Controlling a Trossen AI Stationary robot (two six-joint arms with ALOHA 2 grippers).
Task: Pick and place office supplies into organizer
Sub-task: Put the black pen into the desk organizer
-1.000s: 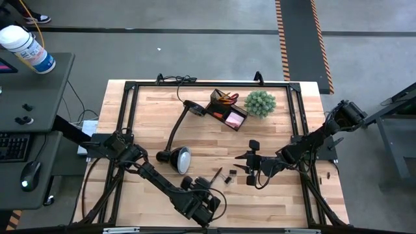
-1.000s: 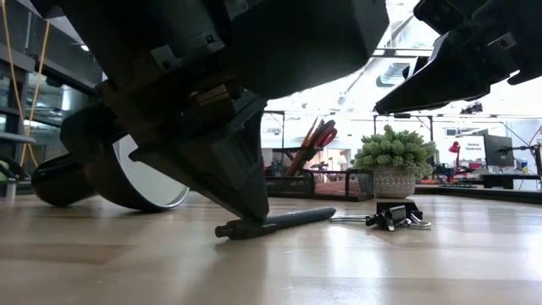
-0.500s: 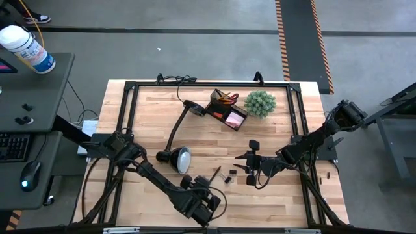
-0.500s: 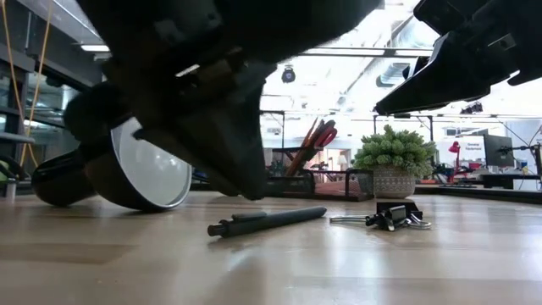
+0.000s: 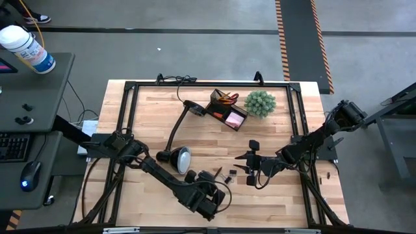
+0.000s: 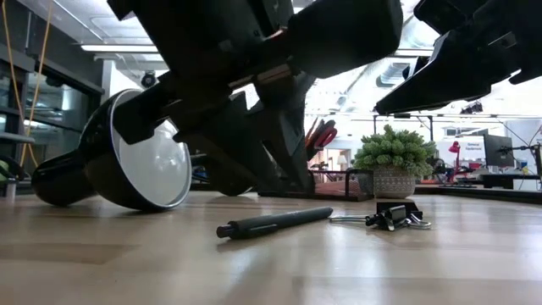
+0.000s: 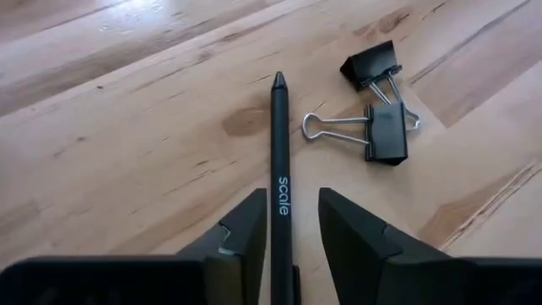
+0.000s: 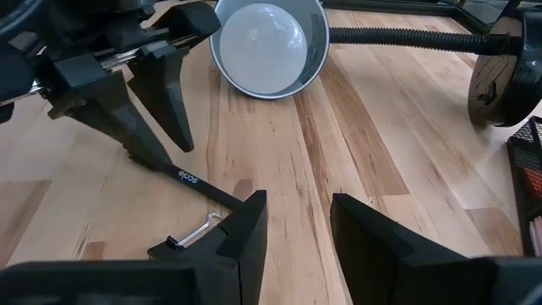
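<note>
So right now I've got the left gripper [image 7: 288, 241] lined up over the black pen [image 7: 280, 165], which is lying flat on the bench [image 5: 273, 140] near the front edge. From the left wrist view the pen's barrel runs straight up the gap between the two fingers [image 7: 241, 237], so the jaws are apart and straddling it, with nothing clamped yet as far as I can tell. Low view has the pen [image 6: 275, 222] resting on the wood, not lifted.

Two binder clips [image 7: 381, 127] sit just beside the pen's tip end, close but not touching it. The organizer [image 5: 226, 109] is well apart at the back of the bench, beside the green plant ball [image 5: 260, 103], and it already has some pencils and scissors standing in it. The desk lamp [image 5: 177, 158] lies tipped over between me and the organizer, head near the left arm.

The right gripper [image 8: 292, 224] hovers nearby with its fingers open, empty.

I'd call this the grasp step on the pen. Next move needs a bit more descent, then close squarely on the barrel, then lift clear of the lamp on the way back.
</note>
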